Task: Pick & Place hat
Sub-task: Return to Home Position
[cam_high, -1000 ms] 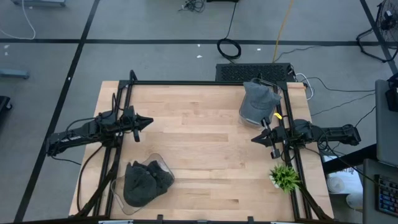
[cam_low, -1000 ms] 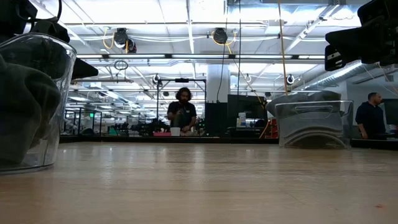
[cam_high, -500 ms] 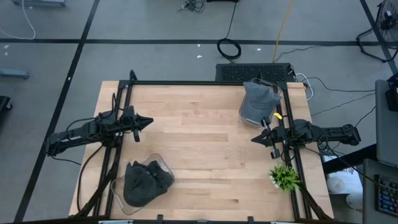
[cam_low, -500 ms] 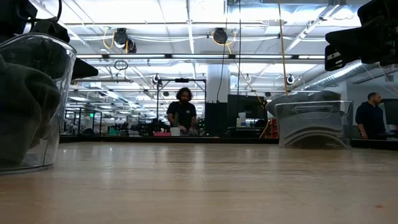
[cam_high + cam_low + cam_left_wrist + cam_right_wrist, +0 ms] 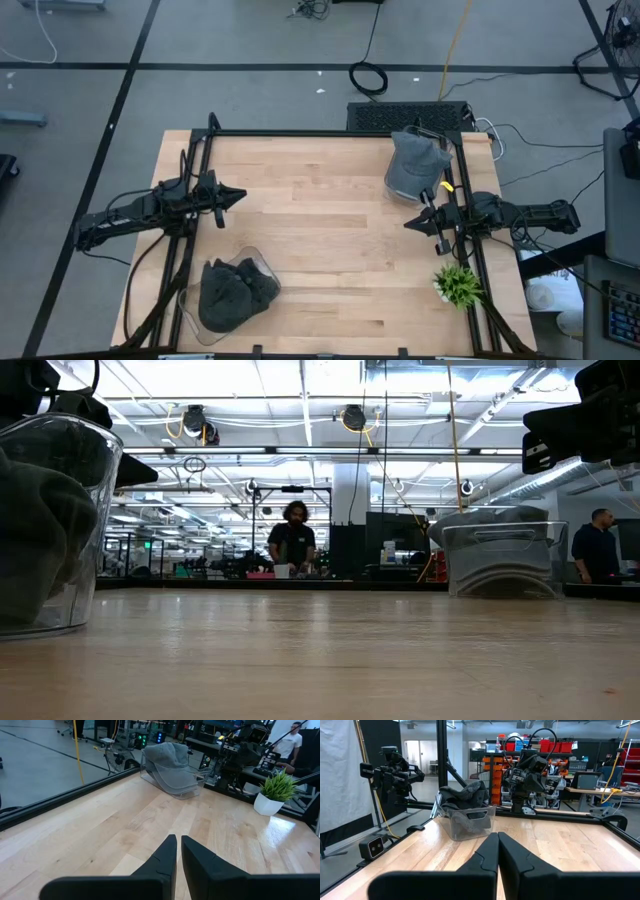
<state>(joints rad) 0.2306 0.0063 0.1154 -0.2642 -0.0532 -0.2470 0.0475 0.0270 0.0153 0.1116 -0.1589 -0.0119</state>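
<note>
A light grey hat (image 5: 416, 158) (image 5: 169, 766) lies draped over a clear bin (image 5: 400, 187) (image 5: 503, 556) at the table's far right. Dark grey hats (image 5: 233, 290) (image 5: 465, 795) fill a second clear bin (image 5: 470, 821) (image 5: 48, 530) at the near left. My left gripper (image 5: 240, 195) (image 5: 178, 841) hovers shut over the table's left side, pointing toward the right edge. My right gripper (image 5: 407, 224) (image 5: 498, 837) hovers shut over the right side, just nearer than the grey hat's bin, pointing toward the left edge. Neither holds anything.
A small potted plant (image 5: 458, 285) (image 5: 272, 790) stands at the near right edge. Black frame rails (image 5: 320, 133) run along the far, left and right sides. Bare wood (image 5: 320, 230) spans the middle between the arms. People (image 5: 293, 540) are in the room beyond.
</note>
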